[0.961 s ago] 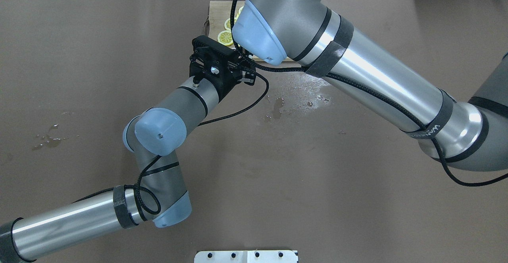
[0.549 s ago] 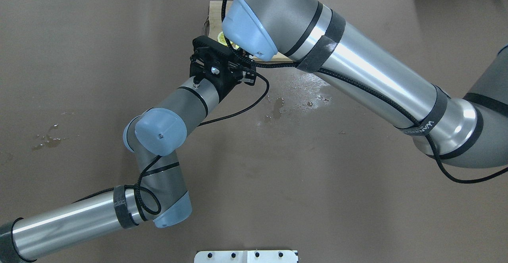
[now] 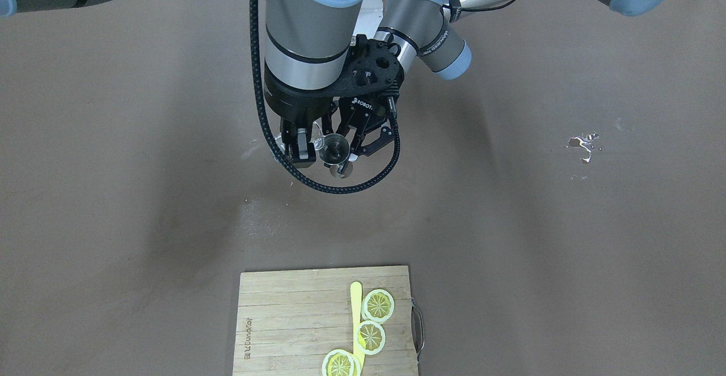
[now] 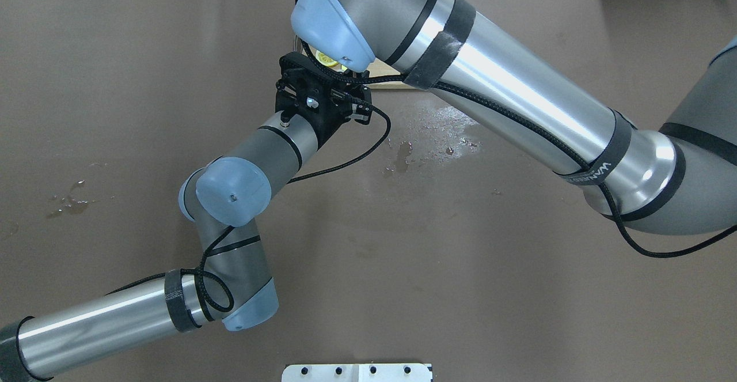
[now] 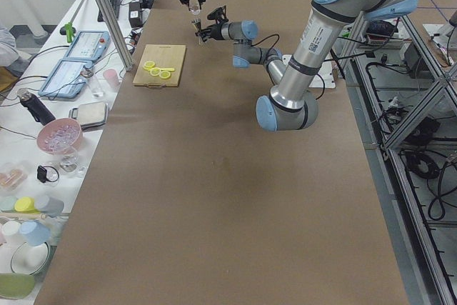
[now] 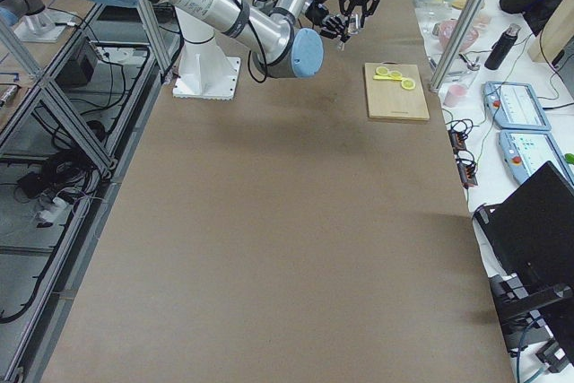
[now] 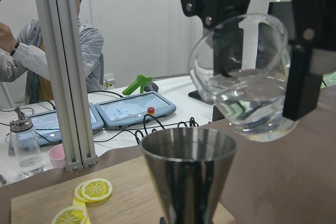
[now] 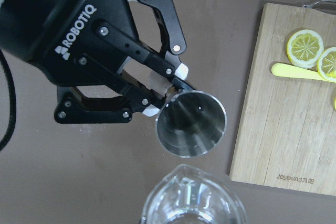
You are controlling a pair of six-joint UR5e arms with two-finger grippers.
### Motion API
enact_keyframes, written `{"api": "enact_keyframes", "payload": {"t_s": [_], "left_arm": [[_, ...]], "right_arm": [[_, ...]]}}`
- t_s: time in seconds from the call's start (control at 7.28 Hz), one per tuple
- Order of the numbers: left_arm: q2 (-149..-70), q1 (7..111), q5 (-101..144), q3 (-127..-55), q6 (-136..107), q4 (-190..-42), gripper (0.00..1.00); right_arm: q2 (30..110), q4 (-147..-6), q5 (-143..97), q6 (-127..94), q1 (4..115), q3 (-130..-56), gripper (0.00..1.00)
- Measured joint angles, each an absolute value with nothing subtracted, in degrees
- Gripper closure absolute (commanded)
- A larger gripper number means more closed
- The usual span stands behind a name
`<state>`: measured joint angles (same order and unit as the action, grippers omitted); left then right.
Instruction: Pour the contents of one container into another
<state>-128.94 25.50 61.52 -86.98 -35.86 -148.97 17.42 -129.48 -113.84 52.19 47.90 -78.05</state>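
My left gripper (image 8: 167, 92) is shut on the stem of a steel jigger (image 8: 191, 124), held upright with its mouth up above the table. A clear glass beaker (image 7: 247, 82) holding some water hangs tilted just above and beside the jigger (image 7: 189, 171), with my right gripper (image 7: 252, 77) shut on it. No stream shows between beaker and jigger. In the front-facing view the jigger (image 3: 333, 150) sits between the left gripper (image 3: 347, 148) and the right gripper (image 3: 306, 148). In the overhead view the right arm hides both vessels.
A wooden cutting board (image 3: 283, 319) with lemon slices (image 3: 378, 305) and a yellow stick lies at the table's far side. Wet patches (image 4: 437, 128) mark the brown cover near the grippers, another patch (image 4: 72, 200) at the left. A white base plate (image 4: 357, 372) sits at the near edge.
The right arm has swung left in the overhead view, over the cutting board and closer to the left gripper. The left arm has stayed still.
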Motion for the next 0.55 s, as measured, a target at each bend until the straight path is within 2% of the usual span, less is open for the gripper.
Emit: {"api": "enact_keyframes", "payload": {"t_s": [0.55], "left_arm": [[-129.0,25.5,61.5,-86.8,-35.9,-149.0,1.00]], "right_arm": [[13.8,-130.8,-112.4,55.4,47.7,-71.4,1.00]]}}
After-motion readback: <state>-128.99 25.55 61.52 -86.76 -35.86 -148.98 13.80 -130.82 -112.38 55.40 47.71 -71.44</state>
